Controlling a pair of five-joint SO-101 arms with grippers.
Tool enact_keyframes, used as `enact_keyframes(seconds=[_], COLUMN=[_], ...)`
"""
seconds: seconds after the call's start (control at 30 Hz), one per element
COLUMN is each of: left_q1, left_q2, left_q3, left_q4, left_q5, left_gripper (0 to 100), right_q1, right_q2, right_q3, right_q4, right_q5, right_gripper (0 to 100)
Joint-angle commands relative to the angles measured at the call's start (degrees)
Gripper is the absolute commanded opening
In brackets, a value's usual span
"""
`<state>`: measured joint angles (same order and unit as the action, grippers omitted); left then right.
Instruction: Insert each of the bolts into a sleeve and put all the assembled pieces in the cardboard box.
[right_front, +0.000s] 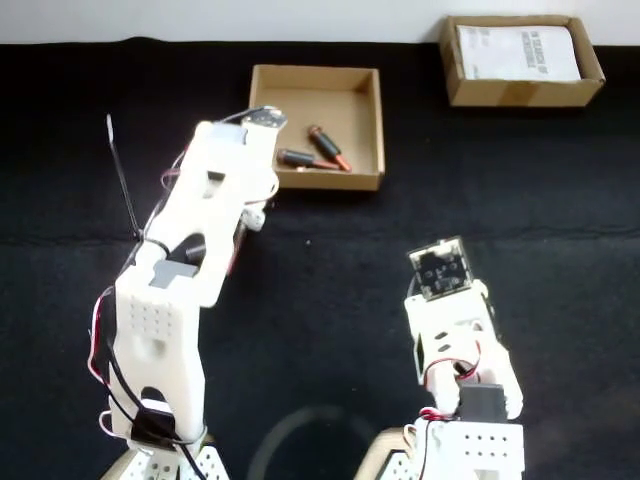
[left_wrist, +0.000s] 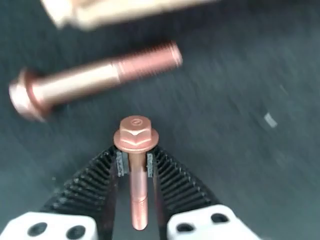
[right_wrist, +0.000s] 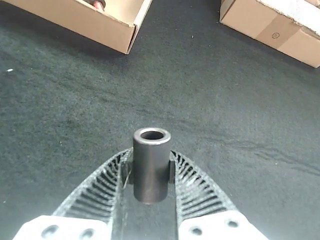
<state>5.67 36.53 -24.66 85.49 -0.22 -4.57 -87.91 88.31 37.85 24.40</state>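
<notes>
Black table mat (right_front: 520, 200) carried the whole setup. My left arm (right_front: 185, 270) stretched up the left side of the mat, its far end over the front left corner of the open cardboard box (right_front: 330, 180). My right arm (right_front: 460, 340) sat lower on the right, well apart from that box. A second cardboard box (right_front: 520, 92) stood at the far right edge of the mat with a printed sheet of paper (right_front: 515, 50) lying inside it. Left gripper (left_wrist: 135, 157): fingers clamped on the shank of a copper-coloured flange bolt (left_wrist: 135, 140), hex head standing clear beyond the fingertips and threaded end back between the fingers. Right gripper (right_wrist: 150, 157): fingers closed on a dark steel sleeve (right_wrist: 151, 150), held with its open bore facing the wrist camera, above bare mat. Inside the open box lay two assembled pieces, one (right_front: 328, 147) nearer the middle and one (right_front: 300, 159) nearer the front wall, side by side and close together; whether they touched I could not tell. A second loose bolt (left_wrist: 95, 80) lay flat on the mat just beyond the held bolt's head, crosswise to it, not touching it.
</notes>
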Motion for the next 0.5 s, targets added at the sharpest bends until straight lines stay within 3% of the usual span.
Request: enact_keyframes(seconds=[0.0,0.1,0.33,0.47], left_q1=[1.63,2.59,4.53,5.32], left_q2=[-8.66,-14.11,-30.64,-37.58], left_q3=[-5.85,-7.87,-7.96,-7.43], left_q4=[6.24,9.32,9.23,9.67], left_q5=[0.18,0.26,9.32,12.48], left_gripper=[1,1,1,1], right_q1=[-1.27,-3.65,-9.63,-17.1], right_q2=[-0.57,-0.57,-0.66,-0.66], right_q3=[0.31,-0.13,-0.31,0.31], right_q4=[-4.97,-8.57,-16.04,-16.66], right_q5=[0.53,-3.52,-31.21,-35.08], right_gripper=[0.8,0.7,0.7,0.7])
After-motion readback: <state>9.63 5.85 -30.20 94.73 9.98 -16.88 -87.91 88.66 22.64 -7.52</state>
